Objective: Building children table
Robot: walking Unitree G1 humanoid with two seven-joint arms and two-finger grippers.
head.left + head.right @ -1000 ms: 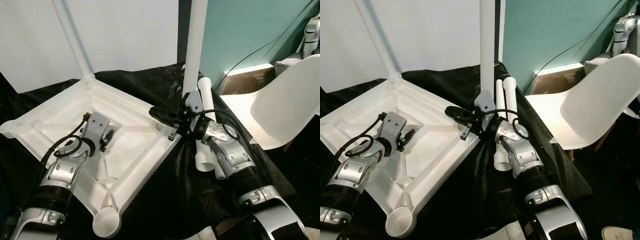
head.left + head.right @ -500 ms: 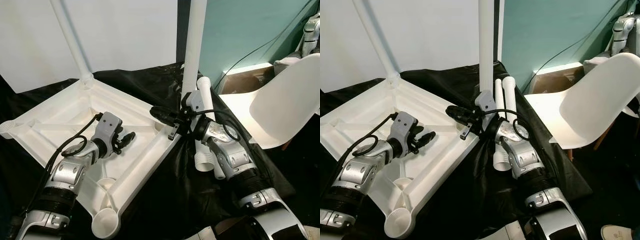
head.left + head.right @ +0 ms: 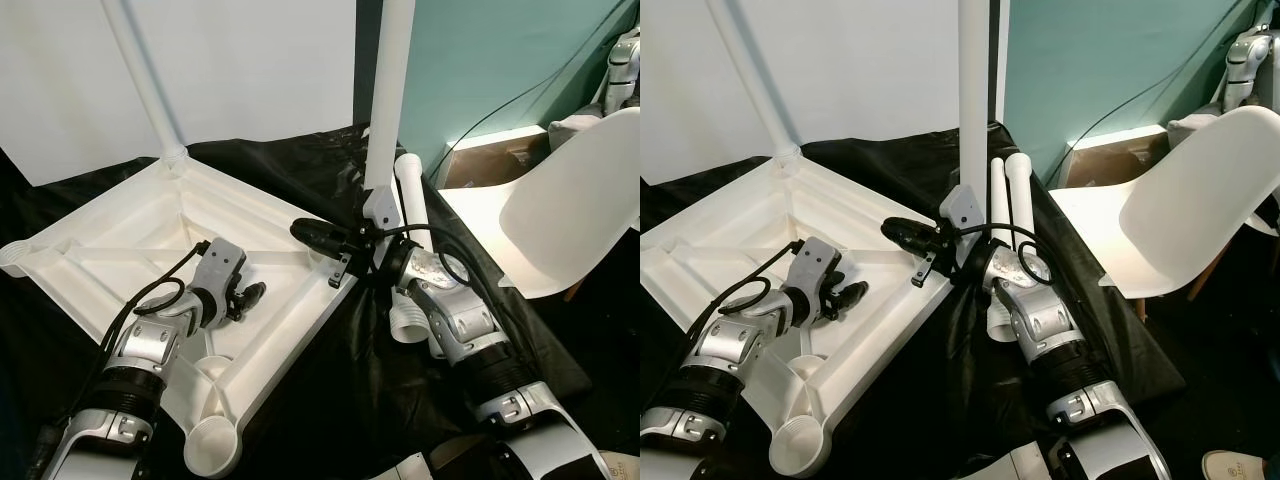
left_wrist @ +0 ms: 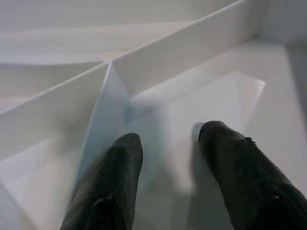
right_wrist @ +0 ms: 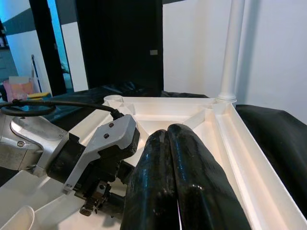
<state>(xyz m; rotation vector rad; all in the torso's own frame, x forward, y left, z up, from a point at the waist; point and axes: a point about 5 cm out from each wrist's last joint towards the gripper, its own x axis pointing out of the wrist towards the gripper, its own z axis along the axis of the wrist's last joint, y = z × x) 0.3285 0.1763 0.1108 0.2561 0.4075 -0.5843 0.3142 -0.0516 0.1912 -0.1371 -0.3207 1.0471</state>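
Note:
The white table top lies upside down on a black cloth. One white leg stands in its far corner and another leg stands in its right corner. Two loose legs lie on the cloth beside my right arm. My left gripper rests low inside the ribbed underside, open with nothing between its fingers. My right gripper hovers over the right rim near the base of the upright leg, shut and empty, pointing toward the left gripper.
An empty round socket sits at the near corner and another socket at the left corner. A white chair stands to the right, with a cardboard box and a cable behind it against the teal wall.
My left gripper has swung right across the table's underside toward the middle rib. My right gripper has edged slightly left over the rim.

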